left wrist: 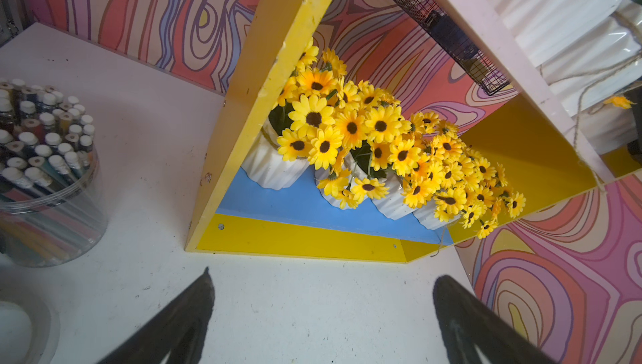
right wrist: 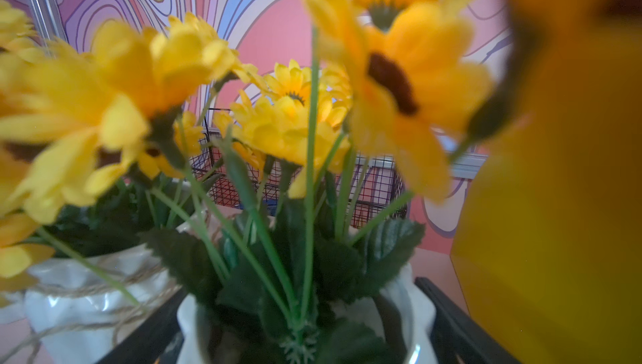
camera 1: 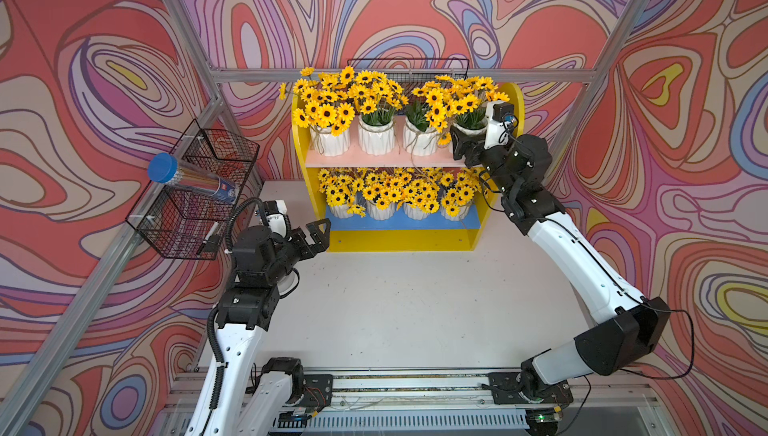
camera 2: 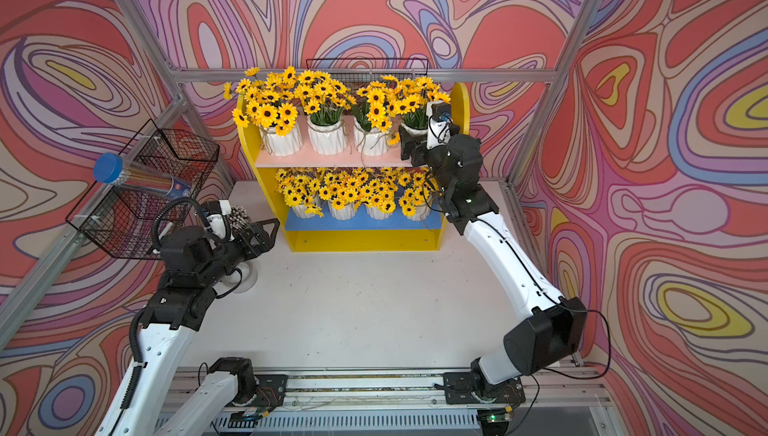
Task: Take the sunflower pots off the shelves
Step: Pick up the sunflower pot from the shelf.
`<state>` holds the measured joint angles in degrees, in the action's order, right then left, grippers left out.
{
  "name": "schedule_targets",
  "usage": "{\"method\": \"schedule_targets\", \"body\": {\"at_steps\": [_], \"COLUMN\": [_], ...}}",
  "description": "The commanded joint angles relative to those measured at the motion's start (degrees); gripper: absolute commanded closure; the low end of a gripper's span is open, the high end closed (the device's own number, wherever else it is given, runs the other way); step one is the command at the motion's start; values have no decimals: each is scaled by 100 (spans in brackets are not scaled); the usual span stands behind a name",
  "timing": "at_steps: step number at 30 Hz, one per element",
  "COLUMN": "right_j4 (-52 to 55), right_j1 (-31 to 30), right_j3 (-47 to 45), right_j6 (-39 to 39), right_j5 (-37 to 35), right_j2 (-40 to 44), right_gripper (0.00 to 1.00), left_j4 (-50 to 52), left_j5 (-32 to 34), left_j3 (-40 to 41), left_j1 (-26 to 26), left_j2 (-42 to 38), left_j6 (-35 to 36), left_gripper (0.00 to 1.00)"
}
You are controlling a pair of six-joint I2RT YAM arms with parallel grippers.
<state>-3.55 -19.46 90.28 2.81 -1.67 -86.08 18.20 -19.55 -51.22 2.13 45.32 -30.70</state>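
at the right end of the pink board (camera 1: 374, 159), the end pot (right wrist: 187, 327) is being straddled by the right claw (camera 1: 463, 142). its jaws are being spread wide, one finger along each side of the upright pot; whether the pads are touching cannot be told. nothing is being lifted: all eight pots are sitting on the shelves (camera 1: 513, 101), none on the surface (camera 1: 395, 309). the pot is being crowded by the yellow side panel and a neighbour, so a straight pull frontward is probably being called for. the left claw (camera 1: 318, 236), gaping and empty, is being kept low, nearer the blue board (camera 1: 399, 221).
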Motion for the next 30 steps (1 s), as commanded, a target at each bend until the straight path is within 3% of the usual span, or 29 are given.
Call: {"method": "schedule_targets", "body": {"at_steps": [1, 14, 30], "right_j4": [10, -10, -244], "right_j1": [-9, -9, -11], "right_j3": [93, 59, -175], "right_j6": [107, 211, 185], "right_j5": [-56, -175, -184], "right_j2": [290, 429, 657], "right_gripper": [79, 81, 90], "left_j4": [-134, -163, -211], "left_j5": [-100, -148, -217], "left_j3": [46, 57, 53], "left_j1": [-46, -46, -46], "left_j2": [21, 46, 82], "left_j6": [-92, -109, -123], "left_gripper": [0, 0, 0]}}
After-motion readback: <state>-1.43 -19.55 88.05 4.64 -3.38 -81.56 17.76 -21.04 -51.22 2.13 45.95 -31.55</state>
